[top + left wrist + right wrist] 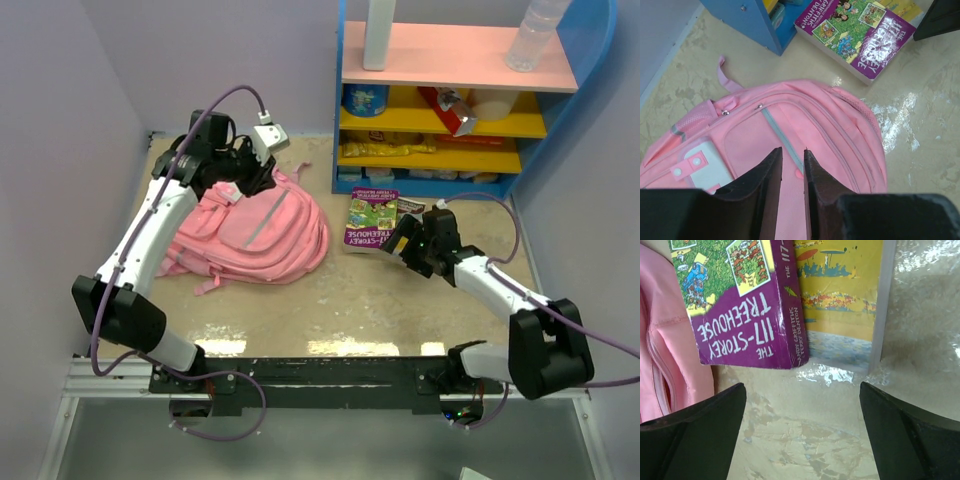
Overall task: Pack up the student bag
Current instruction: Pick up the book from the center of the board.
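Note:
The pink student bag (255,230) lies flat on the table at the left, grey-and-white patch up; it also shows in the left wrist view (835,130) and at the left edge of the right wrist view (660,355). My left gripper (255,175) hovers over the bag's far end, jaws only a narrow gap apart (793,152), nothing seen between them. A purple book (371,218) lies right of the bag, on top of a yellow-covered book (840,295). My right gripper (410,243) is wide open and empty (802,405) just before the purple book's near edge.
A blue shelf unit (450,100) with pink and yellow boards stands at the back right, close behind the books. It holds a clear bottle (535,35), a white cylinder (378,35) and several packets. Lilac walls close the left and right sides.

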